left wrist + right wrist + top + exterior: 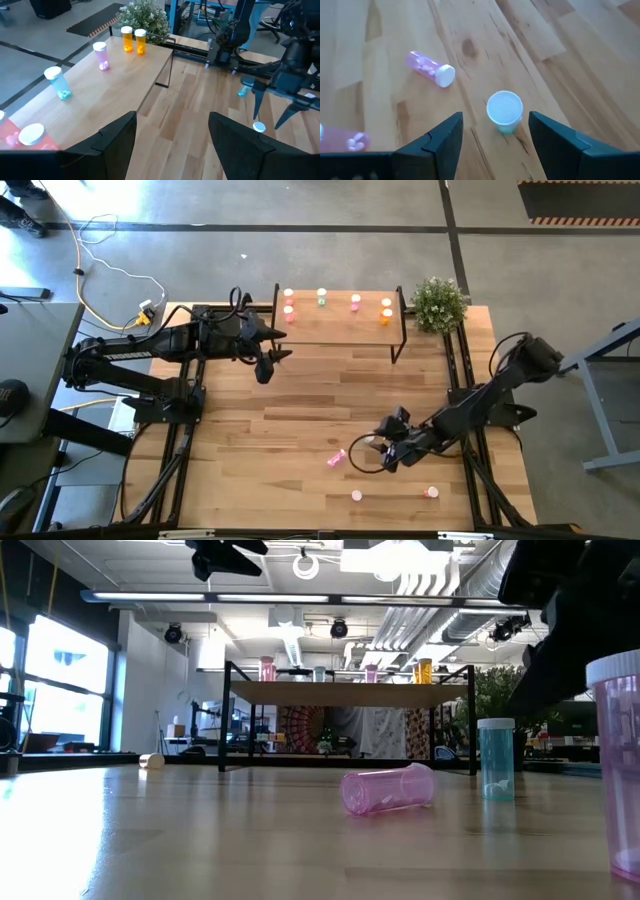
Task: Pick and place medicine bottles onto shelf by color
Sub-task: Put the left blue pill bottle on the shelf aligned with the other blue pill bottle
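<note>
The shelf (340,328) stands at the table's far edge and carries several upright bottles: two red (31,136), one teal (59,82), one pink (101,55) and two orange (133,40). My left gripper (265,365) (172,120) is open, raised near the shelf's left near corner. My right gripper (382,448) (495,120) is open over the near right of the table. Its fingers flank an upright teal bottle (504,112) (495,758) below without touching it. A pink bottle (430,69) (335,458) lies on its side beside it.
Two more bottles stand near the table's near edge, one pink (356,495) and one reddish (431,492). A potted plant (438,304) sits at the shelf's right end. Bare plank tabletop (300,410) lies between the two arms. A small tan object (152,760) rests far left.
</note>
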